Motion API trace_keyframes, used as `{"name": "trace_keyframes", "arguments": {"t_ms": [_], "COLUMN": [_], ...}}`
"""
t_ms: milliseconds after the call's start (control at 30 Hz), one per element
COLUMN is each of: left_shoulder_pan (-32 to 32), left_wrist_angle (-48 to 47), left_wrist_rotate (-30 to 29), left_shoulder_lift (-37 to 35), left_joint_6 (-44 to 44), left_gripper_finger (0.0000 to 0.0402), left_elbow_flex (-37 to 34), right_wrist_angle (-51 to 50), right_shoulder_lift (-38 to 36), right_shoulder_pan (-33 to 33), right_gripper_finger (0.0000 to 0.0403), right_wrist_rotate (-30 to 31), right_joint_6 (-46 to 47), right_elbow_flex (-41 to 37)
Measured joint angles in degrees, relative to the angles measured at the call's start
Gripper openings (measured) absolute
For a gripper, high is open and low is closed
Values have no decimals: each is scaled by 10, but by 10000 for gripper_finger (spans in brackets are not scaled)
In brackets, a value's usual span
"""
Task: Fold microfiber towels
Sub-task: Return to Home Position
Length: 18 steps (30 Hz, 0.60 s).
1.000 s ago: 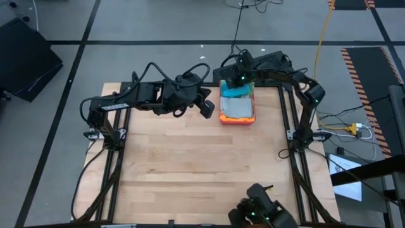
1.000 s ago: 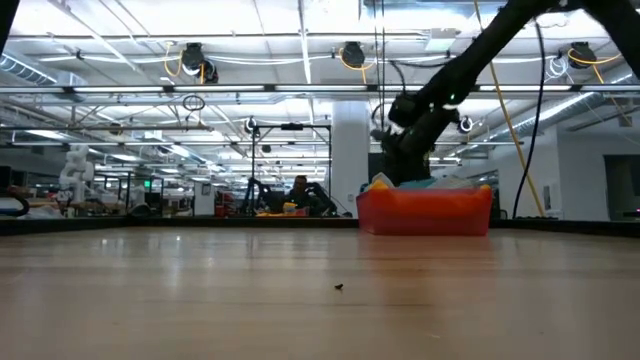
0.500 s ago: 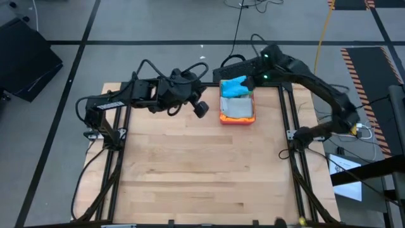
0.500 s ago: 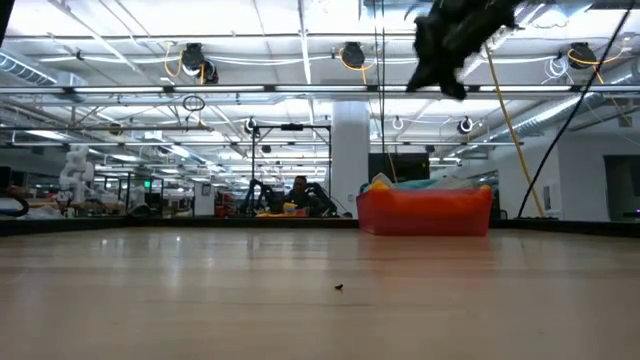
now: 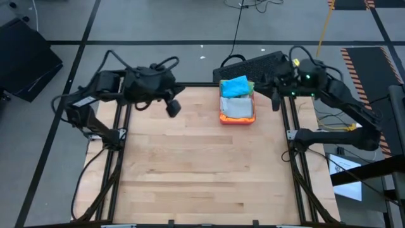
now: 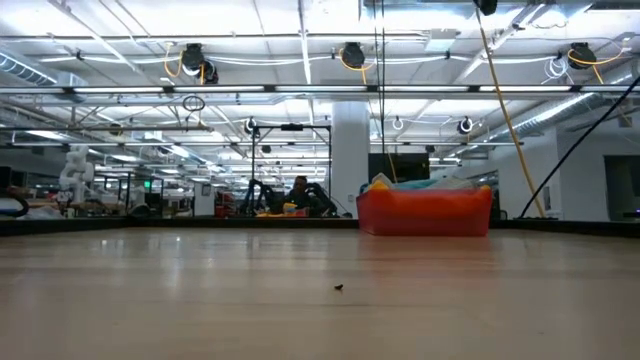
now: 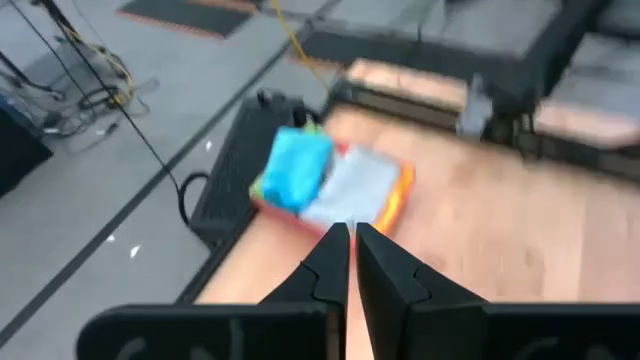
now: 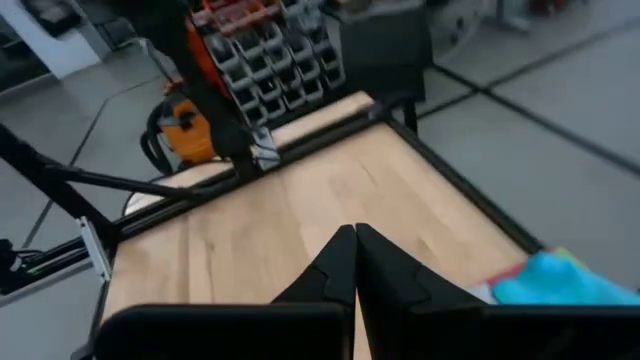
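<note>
High camera stares straight down over the whole table (image 5: 190, 164). Low camera sits at tabletop height, looking level toward the far red tray (image 6: 424, 212). Both wrist cameras peer down from above, each catching the blue towel (image 7: 298, 168).

I read several microfiber towels in the tray (image 5: 221, 116) at the far edge of the table (image 5: 190, 164). The bright blue towel (image 5: 235, 87) lies folded and slightly bunched at the tray's far end. The grey towel (image 5: 238, 109) lies folded flat in the near portion, touching the blue one. A green sliver beside the blue is possibly another towel.
</note>
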Motion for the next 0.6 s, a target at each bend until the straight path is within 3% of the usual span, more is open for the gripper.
{"name": "trace_keyframes", "arguments": {"t_ms": [167, 333, 600], "left_shoulder_pan": [-30, -60, -85], "left_wrist_angle": [-14, -15, 70], "left_wrist_rotate": [-1, -8, -6], "left_shoulder_lift": [-17, -35, -124], "left_joint_6": [5, 4, -16], "left_gripper_finger": [25, 4, 4], "left_elbow_flex": [0, -26, -187], "right_wrist_angle": [75, 209, 360], "right_shoulder_lift": [-22, -42, -72], "right_shoulder_pan": [89, 159, 204], "right_gripper_finger": [0, 0, 0], "right_wrist_rotate": [74, 133, 142], "right_joint_6": [-18, -33, -31], "right_elbow_flex": [-24, -103, -248]}}
